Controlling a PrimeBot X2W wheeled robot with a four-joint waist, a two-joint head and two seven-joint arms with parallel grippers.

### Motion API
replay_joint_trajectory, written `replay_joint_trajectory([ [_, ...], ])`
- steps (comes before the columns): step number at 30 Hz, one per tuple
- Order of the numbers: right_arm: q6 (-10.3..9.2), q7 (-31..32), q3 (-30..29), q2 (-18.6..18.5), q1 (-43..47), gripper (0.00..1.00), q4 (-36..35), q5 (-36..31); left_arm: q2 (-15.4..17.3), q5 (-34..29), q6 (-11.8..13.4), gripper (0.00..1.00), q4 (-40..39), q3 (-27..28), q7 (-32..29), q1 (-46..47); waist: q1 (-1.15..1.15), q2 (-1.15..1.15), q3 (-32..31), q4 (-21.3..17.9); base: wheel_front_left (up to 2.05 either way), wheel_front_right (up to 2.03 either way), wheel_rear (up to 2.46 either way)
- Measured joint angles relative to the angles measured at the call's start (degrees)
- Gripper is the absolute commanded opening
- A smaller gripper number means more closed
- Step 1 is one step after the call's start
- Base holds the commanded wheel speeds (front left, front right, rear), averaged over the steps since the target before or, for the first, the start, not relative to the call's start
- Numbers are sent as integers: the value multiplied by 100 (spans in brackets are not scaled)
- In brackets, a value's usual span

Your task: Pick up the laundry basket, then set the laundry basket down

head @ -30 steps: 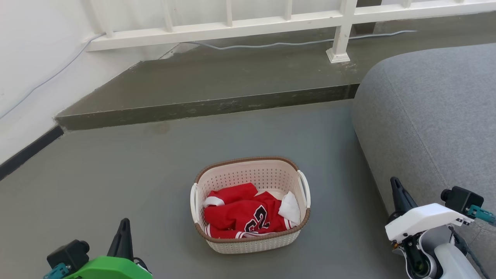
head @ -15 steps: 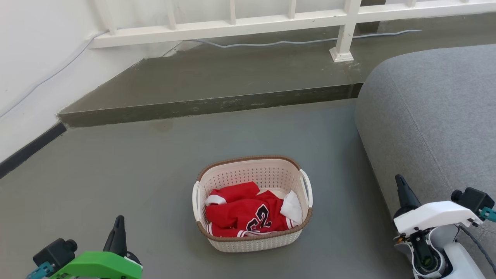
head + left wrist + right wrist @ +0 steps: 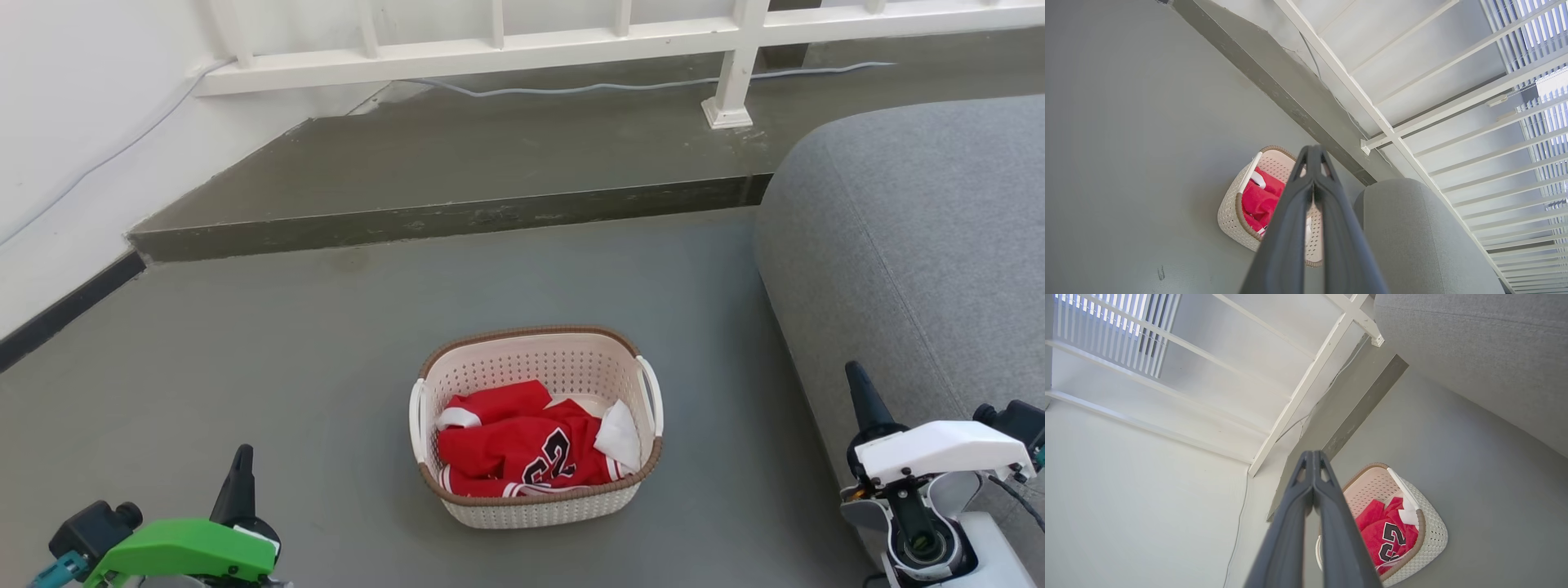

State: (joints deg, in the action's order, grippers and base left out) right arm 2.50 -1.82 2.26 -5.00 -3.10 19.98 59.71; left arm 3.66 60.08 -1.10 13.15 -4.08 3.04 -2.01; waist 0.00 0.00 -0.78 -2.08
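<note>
The laundry basket [image 3: 535, 498] stands on the grey floor in the middle of the head view, cream and perforated with a brown rim and white side handles; the same laundry basket [image 3: 1231, 212] [image 3: 1429, 535] appears in both wrist views. A red jersey [image 3: 522, 449] lies inside it. My left gripper [image 3: 242, 465] is at the lower left, well left of the basket, its fingers pressed together with nothing held. My right gripper [image 3: 859, 384] is at the lower right beside the sofa, also shut and empty. Both are apart from the basket.
A grey sofa [image 3: 914, 245] fills the right side, close to the right arm. A raised concrete step [image 3: 457, 216] runs behind the basket, with a white railing [image 3: 571, 37] and a cable on it. A white wall [image 3: 65, 163] stands at the left.
The whole head picture has shifted slightly right, so the camera moved. Both grippers sit a little higher and further outward in the picture. The basket rests where it was.
</note>
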Motion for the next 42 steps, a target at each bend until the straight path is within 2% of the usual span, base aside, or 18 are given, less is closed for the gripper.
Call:
replay_joint_trajectory([
  [42,366,751,-917,243,-29,0,-294,2775,-65,2871,-504,0,253,627,-711,442,0,0,82,184,0,0,0],
])
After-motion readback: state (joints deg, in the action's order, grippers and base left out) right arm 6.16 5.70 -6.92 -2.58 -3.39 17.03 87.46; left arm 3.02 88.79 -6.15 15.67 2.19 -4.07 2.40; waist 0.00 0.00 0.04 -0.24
